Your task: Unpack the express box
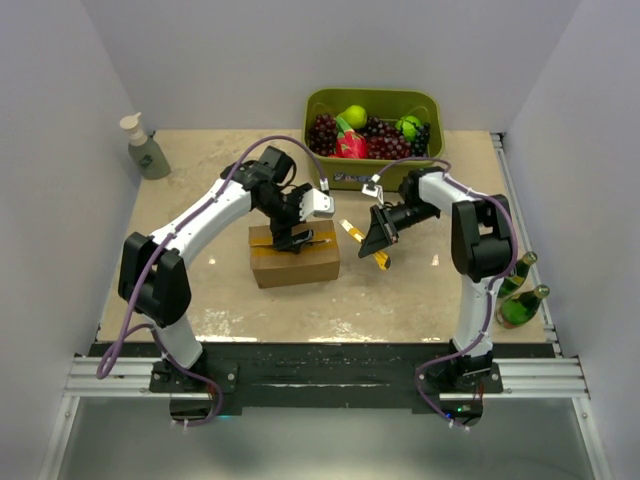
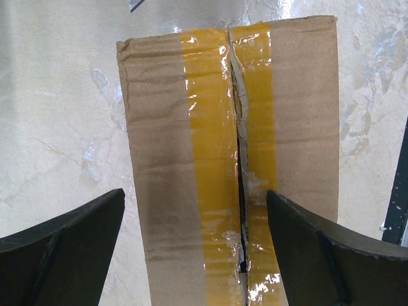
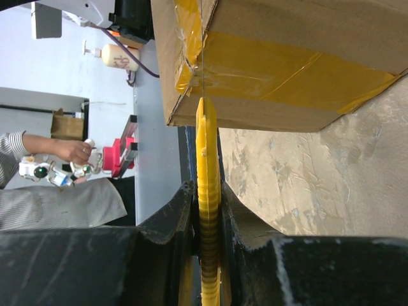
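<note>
The left arm and the right arm are both wearing white link covers between bulky black joint housings. A purple cable is trailing along each arm down to a black base plate. The left hand and the right hand are showing matte black, wedge-shaped fingers. A white block is sitting at the left wrist.

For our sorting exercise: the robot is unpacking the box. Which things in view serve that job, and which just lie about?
Job: box, yellow tool, left gripper, right gripper.
Lying about: fruit bin, soap bottle, green bottles.
</note>
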You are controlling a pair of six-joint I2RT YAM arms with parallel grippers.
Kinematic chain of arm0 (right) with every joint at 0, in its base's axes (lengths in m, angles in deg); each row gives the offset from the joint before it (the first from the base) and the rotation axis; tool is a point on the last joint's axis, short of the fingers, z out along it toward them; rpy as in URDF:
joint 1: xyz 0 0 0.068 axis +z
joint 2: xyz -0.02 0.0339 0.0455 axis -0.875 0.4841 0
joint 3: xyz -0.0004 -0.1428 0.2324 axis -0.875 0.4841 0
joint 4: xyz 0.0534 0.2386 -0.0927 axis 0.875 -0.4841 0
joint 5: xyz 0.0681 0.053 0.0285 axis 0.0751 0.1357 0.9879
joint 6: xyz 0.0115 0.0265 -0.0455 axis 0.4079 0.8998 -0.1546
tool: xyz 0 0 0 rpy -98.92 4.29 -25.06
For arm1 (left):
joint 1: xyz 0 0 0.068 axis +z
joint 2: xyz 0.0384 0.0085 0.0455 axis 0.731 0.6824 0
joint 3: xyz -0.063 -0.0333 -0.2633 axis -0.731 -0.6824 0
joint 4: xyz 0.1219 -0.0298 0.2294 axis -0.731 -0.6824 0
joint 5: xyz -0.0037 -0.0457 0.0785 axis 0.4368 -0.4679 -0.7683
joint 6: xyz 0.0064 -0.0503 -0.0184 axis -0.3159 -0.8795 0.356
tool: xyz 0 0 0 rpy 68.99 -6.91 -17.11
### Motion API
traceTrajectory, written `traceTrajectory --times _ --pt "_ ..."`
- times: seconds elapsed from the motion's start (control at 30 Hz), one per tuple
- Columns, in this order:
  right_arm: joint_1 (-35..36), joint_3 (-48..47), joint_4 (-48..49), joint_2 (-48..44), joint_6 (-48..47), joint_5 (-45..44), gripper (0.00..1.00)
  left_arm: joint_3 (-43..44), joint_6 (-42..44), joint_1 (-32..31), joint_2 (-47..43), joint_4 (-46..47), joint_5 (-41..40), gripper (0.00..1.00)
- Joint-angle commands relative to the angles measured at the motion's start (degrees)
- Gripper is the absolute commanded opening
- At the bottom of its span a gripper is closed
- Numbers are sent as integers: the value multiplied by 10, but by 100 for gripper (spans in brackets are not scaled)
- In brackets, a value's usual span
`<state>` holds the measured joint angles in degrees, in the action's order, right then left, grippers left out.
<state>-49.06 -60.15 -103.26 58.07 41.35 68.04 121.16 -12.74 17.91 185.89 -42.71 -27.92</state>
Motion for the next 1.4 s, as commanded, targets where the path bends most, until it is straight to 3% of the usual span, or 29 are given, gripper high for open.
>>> traceTrajectory --times 0.0,1.37 --pt "1 3 -39 9 2 6 0 -25 6 -10 17 2 -37 97" --pt "42 46 -40 -31 -10 15 0 -19 4 -14 36 9 -44 97"
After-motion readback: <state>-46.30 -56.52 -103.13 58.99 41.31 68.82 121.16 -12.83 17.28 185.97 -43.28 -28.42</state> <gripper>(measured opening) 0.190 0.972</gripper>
